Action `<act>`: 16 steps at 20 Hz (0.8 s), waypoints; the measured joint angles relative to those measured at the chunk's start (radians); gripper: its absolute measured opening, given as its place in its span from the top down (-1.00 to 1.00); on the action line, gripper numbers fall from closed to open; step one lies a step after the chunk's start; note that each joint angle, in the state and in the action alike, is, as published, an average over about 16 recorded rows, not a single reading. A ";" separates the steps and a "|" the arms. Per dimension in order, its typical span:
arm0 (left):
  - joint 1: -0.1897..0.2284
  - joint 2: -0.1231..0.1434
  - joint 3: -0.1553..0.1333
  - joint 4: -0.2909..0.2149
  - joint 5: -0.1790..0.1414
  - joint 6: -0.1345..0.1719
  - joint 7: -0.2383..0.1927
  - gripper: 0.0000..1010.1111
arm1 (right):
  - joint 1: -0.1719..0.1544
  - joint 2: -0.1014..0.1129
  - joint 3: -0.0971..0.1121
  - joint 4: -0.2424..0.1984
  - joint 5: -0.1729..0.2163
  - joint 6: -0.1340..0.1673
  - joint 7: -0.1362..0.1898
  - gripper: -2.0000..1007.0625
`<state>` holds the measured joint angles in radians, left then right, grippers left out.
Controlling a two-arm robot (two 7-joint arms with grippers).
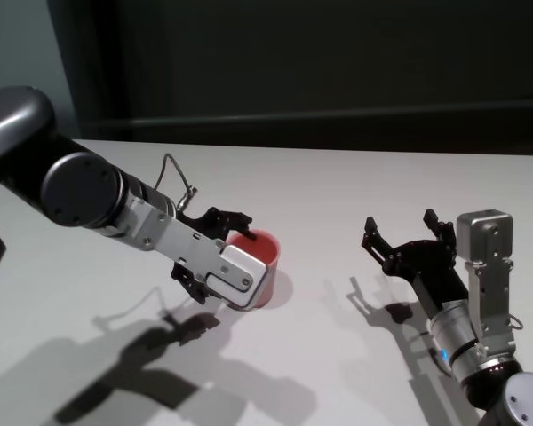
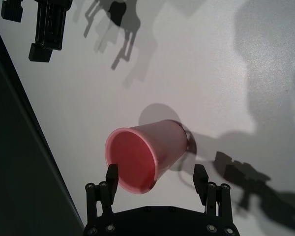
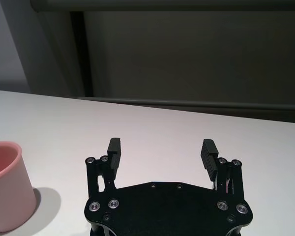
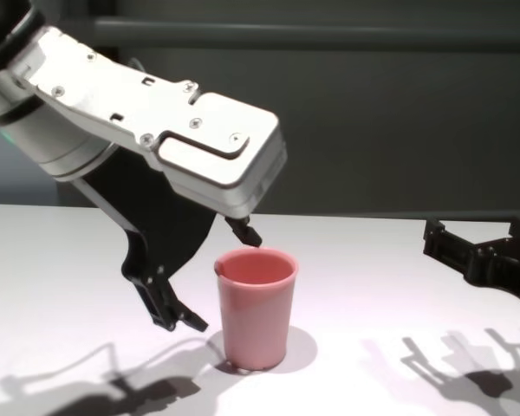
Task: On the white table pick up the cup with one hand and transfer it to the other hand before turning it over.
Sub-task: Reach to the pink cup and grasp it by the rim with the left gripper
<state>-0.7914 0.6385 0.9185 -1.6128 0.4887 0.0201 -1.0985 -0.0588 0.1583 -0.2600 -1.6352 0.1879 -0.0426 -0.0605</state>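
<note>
- Left claw (image 4: 204, 282) sits nearest the chest camera, fingers spread wide, straddling the pink cup (image 4: 254, 308); one finger hangs past the far rim, the other low beside the near wall. No contact visible.
- Cup stands upright, mouth up, on the white table (image 1: 338, 186), left of centre in the head view.
- Right claw (image 1: 407, 232) waits at about 3 o'clock from the cup, well apart, fingers spread and holding nothing.
- Step in hand, as I judge it: the first grasp. Centre the cup between the fingers, then pinch on the wall below the rim; the sides are smooth and tapered, so a shallow grip may slide upward. Leave the lower half bare for the receiving claw.
- Table is matte and plain, with hard shadows.
- Dark wall (image 3: 187, 54) stands behind the far edge at 12 o'clock.
</note>
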 joint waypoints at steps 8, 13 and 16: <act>-0.036 -0.034 0.041 0.058 0.000 -0.021 -0.015 -0.99 | 0.000 0.000 0.000 0.000 0.000 0.000 0.000 -0.99; -0.054 -0.047 0.063 0.089 -0.001 -0.028 -0.025 -0.99 | 0.000 0.000 0.000 0.000 0.000 0.000 0.000 -0.99; -0.063 -0.053 0.075 0.104 -0.002 -0.031 -0.033 -0.99 | 0.000 0.000 0.000 0.000 0.000 0.000 0.000 -0.99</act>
<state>-0.8543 0.5856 0.9938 -1.5089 0.4870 -0.0111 -1.1311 -0.0588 0.1583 -0.2600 -1.6352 0.1879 -0.0426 -0.0605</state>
